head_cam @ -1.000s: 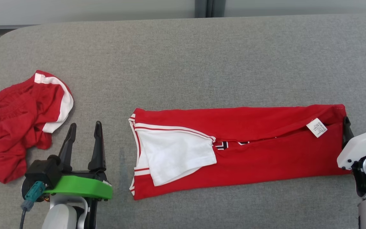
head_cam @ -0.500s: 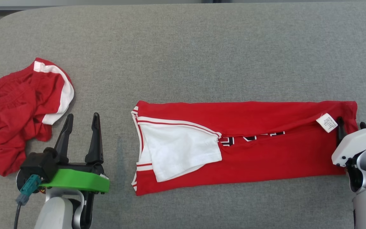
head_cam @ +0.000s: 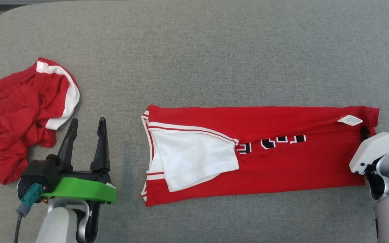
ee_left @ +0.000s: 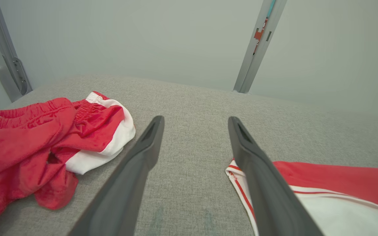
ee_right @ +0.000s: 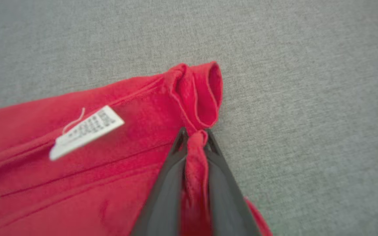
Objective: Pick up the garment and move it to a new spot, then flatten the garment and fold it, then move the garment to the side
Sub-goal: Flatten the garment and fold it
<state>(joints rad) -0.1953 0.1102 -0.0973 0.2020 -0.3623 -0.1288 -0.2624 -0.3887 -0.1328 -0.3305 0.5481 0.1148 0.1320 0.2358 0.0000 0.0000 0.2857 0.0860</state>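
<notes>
You cannot read label (ee_right: 85, 131) print: blurred. Crumpled shorts (head_cam: 22, 118) cut by left edge. In head view, wrist cover (head_cam: 373, 152) hides right hand (ee_right: 194, 134) fingers.

The left gripper (ee_left: 195, 120), fingers spread wide, points across the grey cushion (ee_left: 189, 95) between crumpled red-and-white shorts (ee_left: 44, 141) and the flat red-and-white garment (ee_left: 340, 186).

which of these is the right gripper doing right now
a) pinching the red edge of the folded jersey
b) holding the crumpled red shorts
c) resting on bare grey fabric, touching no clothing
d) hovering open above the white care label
A: in the right wrist view the right gripper has a bunch of red cloth from the end of the folded jersey clamped between its two dark fingers, beside the white care label.
</notes>
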